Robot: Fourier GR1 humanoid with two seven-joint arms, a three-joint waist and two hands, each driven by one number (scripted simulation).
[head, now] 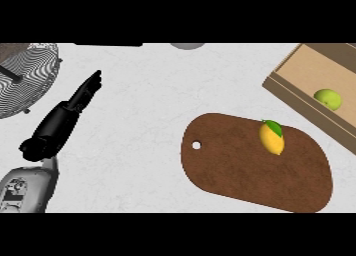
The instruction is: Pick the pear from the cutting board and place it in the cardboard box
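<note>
A yellow fruit with a green leaf (272,138) lies on the upper right part of the brown cutting board (240,172). A yellow-green round fruit (328,99) sits inside the cardboard box (306,100) at the right edge. My left hand (66,112) is at the left, far from the board, fingers straight and pointing up the counter, holding nothing. The right hand does not show.
A wire rack or basket (15,75) stands at the upper left, close to my left hand. A grey round object (187,45) peeks in at the top edge. White counter (151,100) lies between hand and board.
</note>
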